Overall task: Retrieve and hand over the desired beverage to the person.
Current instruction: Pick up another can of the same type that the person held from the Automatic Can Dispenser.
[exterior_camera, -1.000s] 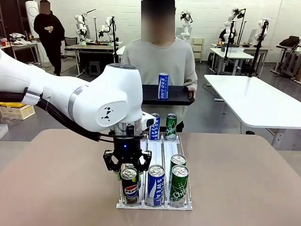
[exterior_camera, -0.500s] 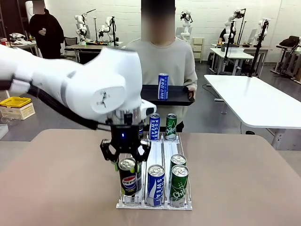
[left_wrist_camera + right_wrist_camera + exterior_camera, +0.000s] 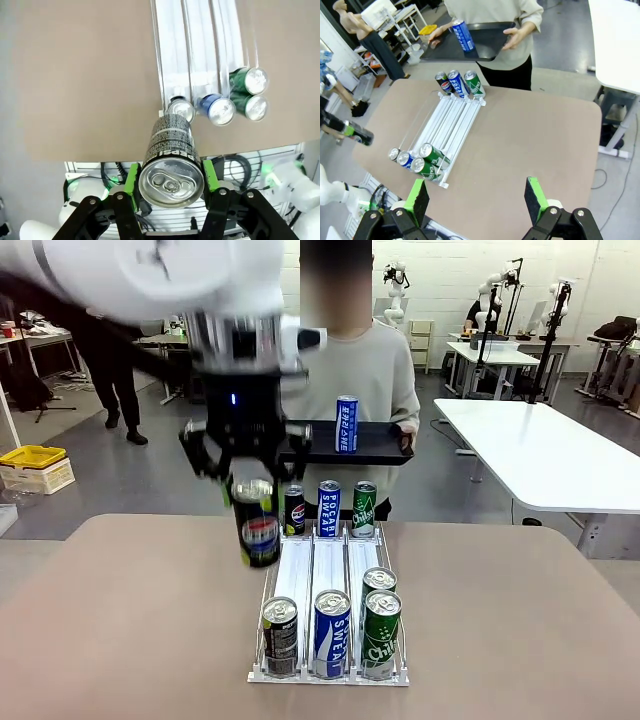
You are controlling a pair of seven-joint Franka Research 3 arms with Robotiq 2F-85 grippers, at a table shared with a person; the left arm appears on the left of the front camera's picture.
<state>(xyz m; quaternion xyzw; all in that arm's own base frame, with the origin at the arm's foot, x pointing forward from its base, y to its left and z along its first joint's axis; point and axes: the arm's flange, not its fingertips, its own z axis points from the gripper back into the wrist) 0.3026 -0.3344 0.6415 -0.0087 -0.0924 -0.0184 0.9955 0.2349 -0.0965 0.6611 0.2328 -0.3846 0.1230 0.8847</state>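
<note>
My left gripper (image 3: 250, 478) is shut on a black Pepsi can (image 3: 259, 532) and holds it upright in the air above the table, high over the rack's front left end. In the left wrist view the can (image 3: 171, 165) sits between the green pads (image 3: 131, 178), top towards the camera. The person (image 3: 345, 365) in a light grey top stands at the far side and holds a black tray (image 3: 385, 443) carrying a blue can (image 3: 347, 423). My right gripper (image 3: 477, 196) is open with nothing in it, high over the table's near right side.
A clear three-lane rack (image 3: 330, 570) stands mid-table with Pepsi, blue and green cans at its front and back ends. The rack (image 3: 200, 55) lies below the held can. A white table (image 3: 550, 455) stands at the right. Another person walks at the far left.
The left gripper has lifted the Pepsi can out of the rack's front left lane, straight up. Another can now sits at that lane's front.
</note>
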